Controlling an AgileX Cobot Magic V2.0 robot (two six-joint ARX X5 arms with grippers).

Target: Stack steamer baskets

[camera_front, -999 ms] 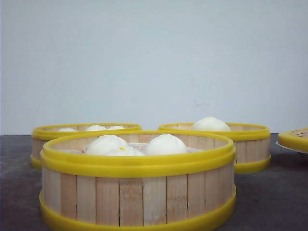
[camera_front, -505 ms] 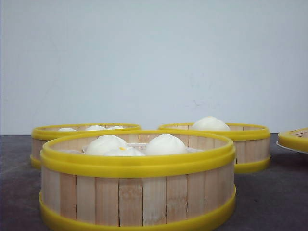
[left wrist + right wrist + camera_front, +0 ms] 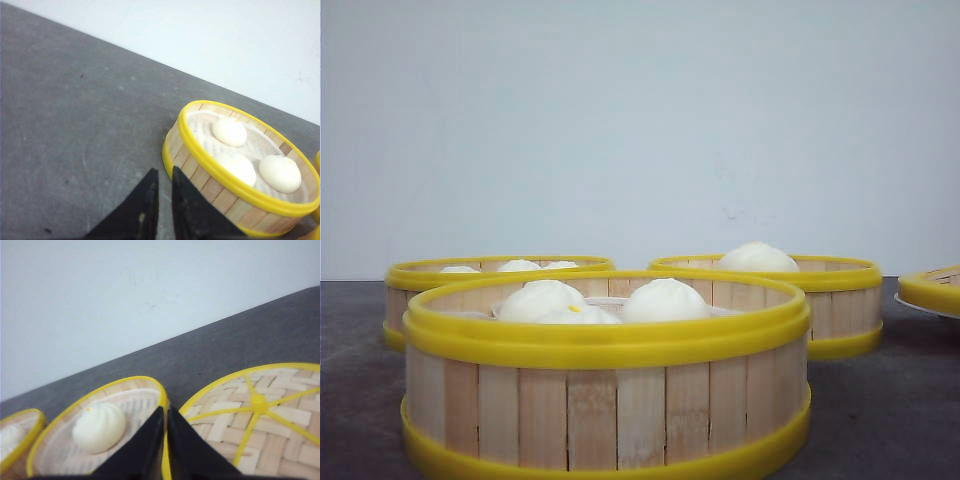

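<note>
Three steamer baskets show in the front view: a near one [image 3: 607,400] holding buns, one at the back left [image 3: 490,275] and one at the back right [image 3: 820,300] with one bun. Neither gripper appears there. In the left wrist view my left gripper [image 3: 164,172] is shut and empty, just above the table beside the wall of a basket [image 3: 200,175] with three buns. In the right wrist view my right gripper [image 3: 165,409] is shut and empty, hanging over the rim of the one-bun basket [image 3: 125,385], next to a woven lid.
A round woven lid [image 3: 260,420] with a yellow rim and spokes lies right of the one-bun basket; its edge [image 3: 932,288] shows at the far right of the front view, on a white plate [image 3: 910,305]. The grey table [image 3: 75,125] runs back to a white wall.
</note>
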